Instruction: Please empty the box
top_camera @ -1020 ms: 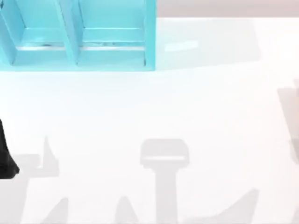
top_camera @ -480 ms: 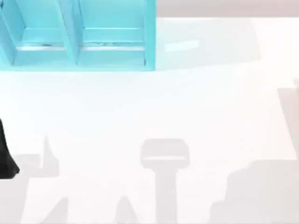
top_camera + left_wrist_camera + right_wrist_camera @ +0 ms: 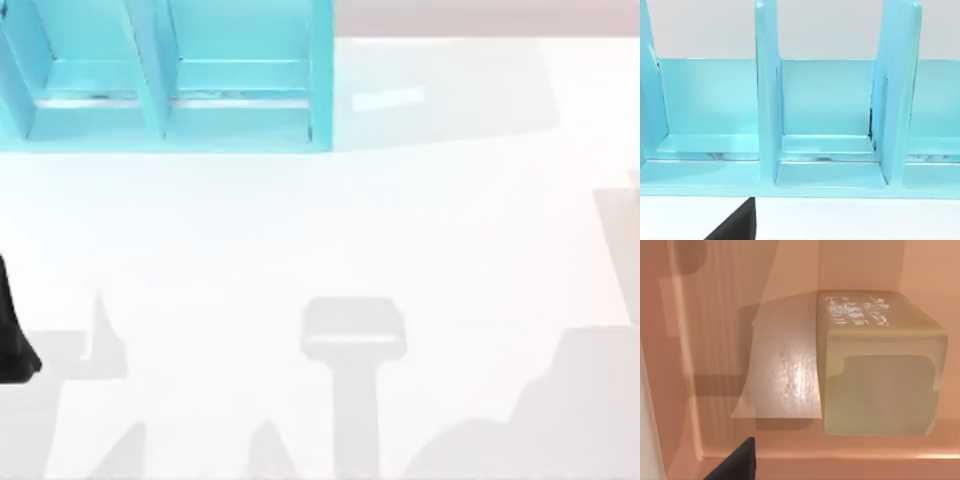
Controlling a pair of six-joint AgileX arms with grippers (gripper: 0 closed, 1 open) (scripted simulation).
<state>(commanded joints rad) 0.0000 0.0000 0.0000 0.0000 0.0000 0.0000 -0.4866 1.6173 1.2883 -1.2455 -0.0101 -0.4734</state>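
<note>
From above, a blue rack sits at the table's far left. The left wrist faces its dividers. The right wrist looks into the box, a pale block inside; I cannot tell either grip.

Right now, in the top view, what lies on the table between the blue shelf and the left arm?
Nothing: in the top view the white table is bare between the blue shelf and the left arm, apart from faint shadows.
</note>
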